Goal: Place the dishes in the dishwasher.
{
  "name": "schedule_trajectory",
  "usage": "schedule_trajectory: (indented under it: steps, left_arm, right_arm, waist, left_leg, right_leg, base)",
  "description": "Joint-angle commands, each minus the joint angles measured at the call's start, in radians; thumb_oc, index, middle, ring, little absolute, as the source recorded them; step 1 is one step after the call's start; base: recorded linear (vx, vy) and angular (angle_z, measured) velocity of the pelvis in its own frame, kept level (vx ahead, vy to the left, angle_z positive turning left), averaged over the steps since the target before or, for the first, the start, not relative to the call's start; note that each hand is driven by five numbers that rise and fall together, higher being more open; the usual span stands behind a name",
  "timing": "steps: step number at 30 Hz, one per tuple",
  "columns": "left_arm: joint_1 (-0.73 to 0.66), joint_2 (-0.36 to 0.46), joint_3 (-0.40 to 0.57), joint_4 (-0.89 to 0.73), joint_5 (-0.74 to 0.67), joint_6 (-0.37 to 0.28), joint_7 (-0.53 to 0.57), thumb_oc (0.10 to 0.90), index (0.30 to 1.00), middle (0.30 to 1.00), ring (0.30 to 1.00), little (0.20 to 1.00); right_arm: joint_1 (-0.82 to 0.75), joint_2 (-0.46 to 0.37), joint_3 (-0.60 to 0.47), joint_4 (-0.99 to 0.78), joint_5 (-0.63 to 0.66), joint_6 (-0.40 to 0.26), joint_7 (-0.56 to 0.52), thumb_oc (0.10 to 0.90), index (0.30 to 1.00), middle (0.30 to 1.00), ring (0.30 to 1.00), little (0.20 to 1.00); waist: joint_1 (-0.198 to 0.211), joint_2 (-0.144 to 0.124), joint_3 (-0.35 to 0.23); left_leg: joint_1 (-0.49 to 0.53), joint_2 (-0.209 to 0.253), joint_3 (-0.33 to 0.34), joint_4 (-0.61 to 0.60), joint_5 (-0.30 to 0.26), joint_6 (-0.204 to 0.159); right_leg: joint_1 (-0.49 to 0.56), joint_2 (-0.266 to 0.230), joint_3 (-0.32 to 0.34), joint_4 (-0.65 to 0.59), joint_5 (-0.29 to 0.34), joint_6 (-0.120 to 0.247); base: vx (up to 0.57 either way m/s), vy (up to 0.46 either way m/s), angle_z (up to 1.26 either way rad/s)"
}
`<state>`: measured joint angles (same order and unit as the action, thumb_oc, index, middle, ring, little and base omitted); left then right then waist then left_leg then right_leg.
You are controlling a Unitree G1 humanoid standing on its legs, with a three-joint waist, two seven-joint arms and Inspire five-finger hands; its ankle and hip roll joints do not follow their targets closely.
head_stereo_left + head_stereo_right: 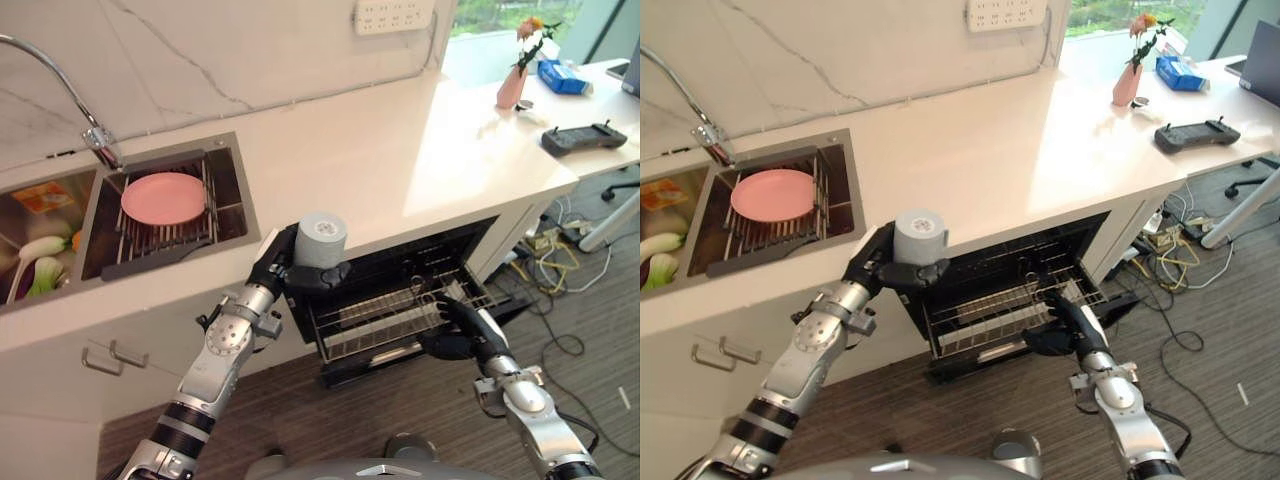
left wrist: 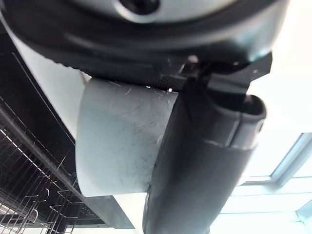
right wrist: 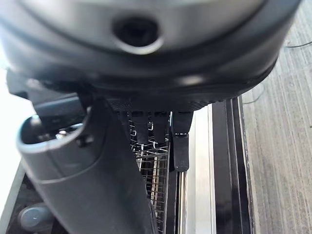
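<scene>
The right hand (image 1: 462, 325) reaches into the pulled-out dishwasher rack (image 1: 385, 315), its fingers (image 3: 179, 141) open at the rack's front wire, not gripping it; the left hand (image 1: 290, 268) holds a grey cup (image 1: 321, 239) upside down, thumb and fingers wrapped round its side, above the rack's near-left corner at the counter (image 1: 400, 150) edge; well beyond those fingers, a pink plate (image 1: 163, 197) lies on the grid in the sink (image 1: 232, 190).

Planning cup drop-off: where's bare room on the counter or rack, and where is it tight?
Bare: the white counter between the sink and the vase. Crowded: the sink rack under the pink plate; the dishwasher rack front, where the right hand is, open. The left hand holds the grey cup.
</scene>
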<state>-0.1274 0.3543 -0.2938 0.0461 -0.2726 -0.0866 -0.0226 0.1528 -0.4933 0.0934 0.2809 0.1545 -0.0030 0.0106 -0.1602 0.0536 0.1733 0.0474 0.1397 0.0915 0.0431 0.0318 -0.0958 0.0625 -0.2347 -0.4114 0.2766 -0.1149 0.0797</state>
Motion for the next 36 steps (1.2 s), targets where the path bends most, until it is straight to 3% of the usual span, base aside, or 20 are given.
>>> schedule_trajectory:
  steps: [1, 3, 5, 7, 9, 14, 15, 16, 17, 19, 23, 24, 27, 36]
  left_arm:
    - [-0.092, 0.025, 0.046, -0.118, 0.016, -0.097, 0.022, 0.4, 0.3, 0.3, 0.3, 0.3]
    - [-0.112, 0.038, 0.033, -0.109, 0.037, -0.096, 0.01, 0.4, 0.3, 0.3, 0.3, 0.3]
    - [-0.117, 0.053, 0.036, -0.106, 0.045, -0.097, 0.01, 0.4, 0.3, 0.3, 0.3, 0.3]
    - [-0.113, 0.059, 0.041, -0.111, 0.047, -0.095, 0.011, 0.4, 0.3, 0.3, 0.3, 0.3]
    - [-0.089, 0.072, 0.065, -0.128, 0.044, -0.085, 0.0, 0.4, 0.3, 0.3, 0.3, 0.3]
    - [-0.074, 0.074, 0.07, -0.132, 0.045, -0.082, -0.001, 0.4, 0.3, 0.3, 0.3, 0.3]
    - [-0.075, 0.087, 0.076, -0.132, 0.035, -0.08, 0.003, 0.4, 0.3, 0.3, 0.3, 0.3]
    - [-0.076, 0.088, 0.076, -0.131, 0.034, -0.08, 0.003, 0.4, 0.3, 0.3, 0.3, 0.3]
    - [-0.082, 0.091, 0.071, -0.127, 0.032, -0.079, 0.001, 0.4, 0.3, 0.3, 0.3, 0.3]
    - [-0.077, 0.093, 0.07, -0.127, 0.032, -0.078, 0.0, 0.4, 0.3, 0.3, 0.3, 0.3]
    - [-0.053, 0.104, 0.089, -0.137, 0.022, -0.075, 0.005, 0.4, 0.3, 0.3, 0.3, 0.3]
    - [-0.048, 0.101, 0.095, -0.134, 0.012, -0.081, 0.008, 0.4, 0.3, 0.3, 0.3, 0.3]
    - [-0.041, 0.1, 0.105, -0.135, 0.009, -0.086, 0.011, 0.4, 0.3, 0.3, 0.3, 0.3]
    - [-0.07, 0.074, 0.104, -0.13, -0.007, -0.109, 0.027, 0.4, 0.3, 0.3, 0.3, 0.3]
  right_arm:
    - [-0.103, 0.034, -0.002, -0.104, -0.018, -0.095, 0.016, 0.8, 0.9, 0.9, 0.9, 0.9]
    - [-0.107, 0.058, -0.016, -0.108, -0.02, -0.094, 0.014, 0.8, 0.9, 0.9, 0.9, 0.9]
    - [-0.128, 0.072, -0.006, -0.102, -0.025, -0.093, 0.014, 0.8, 0.9, 0.9, 0.9, 0.9]
    - [-0.144, 0.081, 0.003, -0.096, -0.024, -0.091, 0.015, 0.8, 0.9, 0.9, 0.9, 0.9]
    - [-0.172, 0.096, 0.015, -0.085, -0.032, -0.09, 0.014, 0.8, 0.9, 0.9, 0.9, 0.9]
    - [-0.178, 0.1, 0.019, -0.084, -0.034, -0.088, 0.018, 0.8, 0.9, 0.9, 0.9, 0.9]
    - [-0.219, 0.113, 0.038, -0.093, -0.028, -0.098, 0.01, 0.8, 0.9, 0.9, 0.9, 0.9]
    - [-0.221, 0.114, 0.038, -0.092, -0.028, -0.098, 0.01, 0.8, 0.9, 0.9, 0.9, 0.9]
    - [-0.225, 0.113, 0.035, -0.108, -0.023, -0.104, 0.014, 0.8, 0.9, 0.9, 0.9, 0.9]
    - [-0.221, 0.116, 0.033, -0.118, -0.02, -0.106, 0.017, 0.8, 0.9, 0.9, 0.9, 0.9]
    - [-0.223, 0.136, 0.037, -0.138, 0.003, -0.12, 0.013, 0.8, 0.9, 0.9, 0.9, 0.9]
    - [-0.226, 0.14, 0.038, -0.15, 0.011, -0.125, 0.015, 0.8, 0.9, 0.9, 0.9, 0.9]
    - [-0.235, 0.144, 0.037, -0.169, 0.033, -0.134, 0.014, 0.8, 0.9, 0.9, 0.9, 0.9]
    - [-0.221, 0.145, 0.044, -0.266, 0.101, -0.167, 0.029, 0.8, 0.9, 0.9, 0.9, 0.9]
  waist:
    - [0.014, -0.012, -0.047]
    - [0.01, -0.037, -0.041]
    - [0.019, -0.049, -0.033]
    - [0.033, -0.044, -0.025]
    - [0.082, -0.04, -0.035]
    - [0.076, -0.038, -0.034]
    - [0.097, -0.04, -0.026]
    - [0.1, -0.041, -0.024]
    - [0.11, -0.053, -0.031]
    - [0.12, -0.062, -0.043]
    - [0.167, -0.096, -0.089]
    - [0.168, -0.103, -0.093]
    - [0.175, -0.108, -0.104]
    - [0.145, -0.094, -0.105]
  left_leg:
    - [0.116, -0.046, 0.02, 0.108, -0.166, -0.002]
    - [0.142, -0.109, 0.049, 0.038, -0.211, 0.036]
    - [0.151, -0.139, 0.084, 0.005, -0.201, 0.054]
    - [0.154, -0.135, 0.108, -0.016, -0.194, 0.058]
    - [0.154, -0.138, 0.177, -0.066, -0.18, 0.048]
    - [0.174, -0.132, 0.19, -0.093, -0.168, 0.049]
    - [0.149, -0.115, 0.223, -0.107, -0.129, 0.062]
    - [0.151, -0.117, 0.226, -0.109, -0.128, 0.062]
    - [0.125, -0.119, 0.249, -0.117, -0.099, 0.072]
    - [0.117, -0.121, 0.255, -0.121, -0.092, 0.07]
    - [0.094, -0.105, 0.278, -0.124, -0.082, 0.044]
    - [0.076, -0.091, 0.302, -0.122, -0.054, 0.043]
    - [0.072, -0.057, 0.301, -0.124, -0.046, 0.013]
    - [0.1, -0.015, 0.31, -0.123, -0.03, -0.014]
  right_leg:
    - [-0.07, -0.082, -0.022, -0.12, 0.075, 0.049]
    - [-0.083, -0.132, 0.015, -0.151, 0.151, 0.085]
    - [-0.106, -0.152, 0.019, -0.18, 0.232, 0.111]
    - [-0.118, -0.143, -0.002, -0.189, 0.236, 0.112]
    - [-0.099, -0.136, -0.165, -0.231, 0.246, 0.136]
    - [-0.097, -0.129, -0.163, -0.239, 0.269, 0.151]
    - [-0.074, -0.142, -0.164, -0.163, 0.265, 0.163]
    - [-0.079, -0.144, -0.158, -0.155, 0.261, 0.163]
    - [-0.056, -0.149, -0.136, -0.096, 0.234, 0.144]
    - [-0.034, -0.143, -0.126, -0.094, 0.221, 0.143]
    - [0.05, -0.074, -0.143, -0.247, 0.195, 0.159]
    - [0.04, -0.058, -0.142, -0.279, 0.2, 0.14]
    - [0.076, -0.015, -0.127, -0.35, 0.173, 0.137]
    - [0.087, 0.027, -0.132, -0.364, 0.123, 0.107]
  base:
    - [0.14, 0.47, -0.1]
    - [0.08, 0.539, -0.22]
    - [0.0, 0.401, -0.33]
    - [-0.04, 0.172, -0.48]
    - [-0.02, 0.215, -0.83]
    - [-0.02, 0.078, -0.43]
    - [-0.15, 0.187, 0.01]
    - [-0.28, 0.153, -0.26]
    - [-0.13, 0.018, -0.56]
    - [-0.08, -0.011, -0.65]
    - [-0.01, -0.142, -0.33]
    - [-0.05, -0.21, -0.22]
    - [-0.01, -0.167, -0.17]
    - [0.01, -0.087, -0.04]
